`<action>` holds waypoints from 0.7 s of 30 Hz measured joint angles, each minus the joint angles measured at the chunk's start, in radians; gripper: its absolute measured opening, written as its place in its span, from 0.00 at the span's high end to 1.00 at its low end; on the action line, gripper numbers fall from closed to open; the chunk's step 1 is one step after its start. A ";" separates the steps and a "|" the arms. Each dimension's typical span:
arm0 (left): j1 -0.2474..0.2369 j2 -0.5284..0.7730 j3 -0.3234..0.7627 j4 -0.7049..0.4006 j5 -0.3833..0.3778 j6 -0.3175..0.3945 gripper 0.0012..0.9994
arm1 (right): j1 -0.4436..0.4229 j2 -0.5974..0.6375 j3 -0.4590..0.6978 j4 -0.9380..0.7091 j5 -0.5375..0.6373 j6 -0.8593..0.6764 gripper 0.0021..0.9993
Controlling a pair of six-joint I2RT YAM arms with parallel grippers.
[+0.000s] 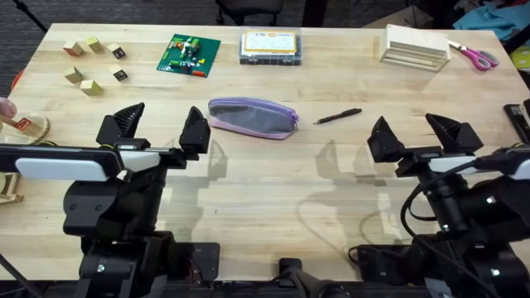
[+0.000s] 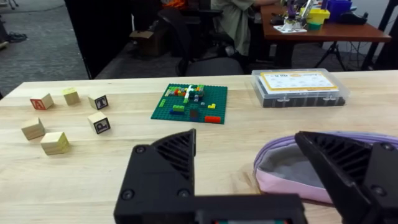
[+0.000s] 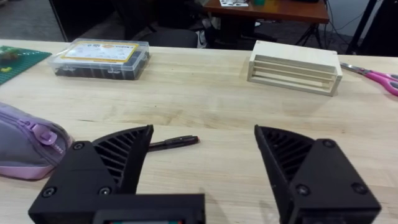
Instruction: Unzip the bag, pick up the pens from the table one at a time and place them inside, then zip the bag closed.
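Note:
The lavender bag (image 1: 252,117) lies on the table (image 1: 273,199) near the middle, zipped, with its grey side panel facing me; it also shows as bag (image 2: 298,169) and bag (image 3: 28,143). A slim black pen (image 1: 338,117) rests just right of it, seen too as pen (image 3: 172,142). My left gripper (image 1: 161,128) hovers open just left of the bag. On the right, my right gripper (image 1: 424,134) stands open, nearer than the pen and to its right. Neither holds anything.
Wooden blocks (image 1: 93,64) lie at the far left, a green brick plate (image 1: 194,54) and a clear parts box (image 1: 270,46) along the back. A wooden rack (image 1: 414,46) and pink scissors (image 1: 474,56) sit at the back right. A wooden toy sits at the left edge.

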 joint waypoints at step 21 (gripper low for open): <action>0.000 0.024 0.117 -0.177 0.000 -0.133 0.01 | 0.000 0.026 0.143 -0.258 -0.006 0.000 0.00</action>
